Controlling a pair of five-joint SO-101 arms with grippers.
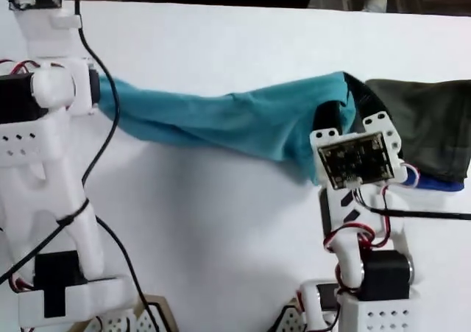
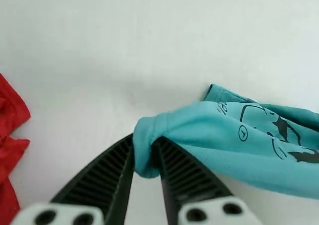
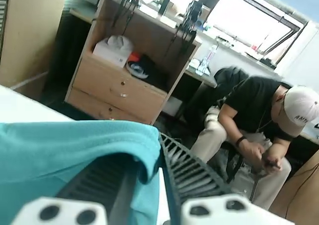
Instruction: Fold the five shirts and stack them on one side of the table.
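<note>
White table (image 1: 221, 236), red cloth (image 2: 10, 135) near left tool (image 2: 144, 147) (gripping teal shirt (image 2: 239, 140))

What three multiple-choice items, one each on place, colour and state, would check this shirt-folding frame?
1. Where does the dark green shirt lie in the high view?
A. at the picture's right edge, beside the teal shirt's end
B. at the middle of the table
C. under the arm at the picture's left

2. What colour is the cloth at the edge of the left wrist view?
A. yellow
B. white
C. red

3. How is the left gripper?
A. open over bare table
B. shut on the teal shirt
C. shut on nothing

Key: 1 A, the dark green shirt sits at the right edge next to the teal one. 2 C, the cloth is plainly red against the white table. 3 B, a teal fold is pinched between its fingers.
</note>
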